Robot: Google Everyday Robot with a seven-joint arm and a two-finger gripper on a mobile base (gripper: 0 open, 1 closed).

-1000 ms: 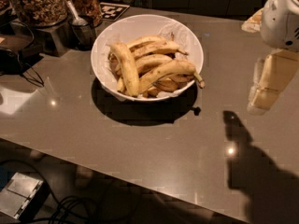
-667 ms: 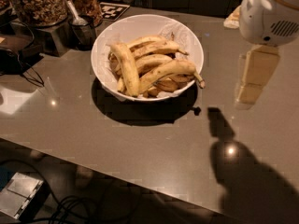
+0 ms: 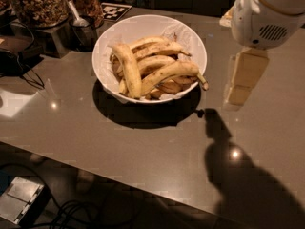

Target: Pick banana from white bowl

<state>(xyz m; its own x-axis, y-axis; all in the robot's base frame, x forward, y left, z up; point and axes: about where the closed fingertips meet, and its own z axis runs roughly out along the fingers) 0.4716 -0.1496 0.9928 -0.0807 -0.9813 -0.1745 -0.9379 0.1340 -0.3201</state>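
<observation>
The banana (image 3: 170, 73) is found on top of the pile in the bowl (image 3: 103, 56), laid slantwise, with its dark-tipped stem carried over the right rim and the other bananas (image 3: 129, 70) pressed against it. The gripper (image 3: 242, 80) is held over the table (image 3: 95, 128) to the right of the bowl, apart from the rim and below the white arm (image 3: 267, 13); it is wide open. 1 dark cup (image 3: 85, 31) with a scoop (image 3: 74, 11) is noted just behind the bowl's left side.
</observation>
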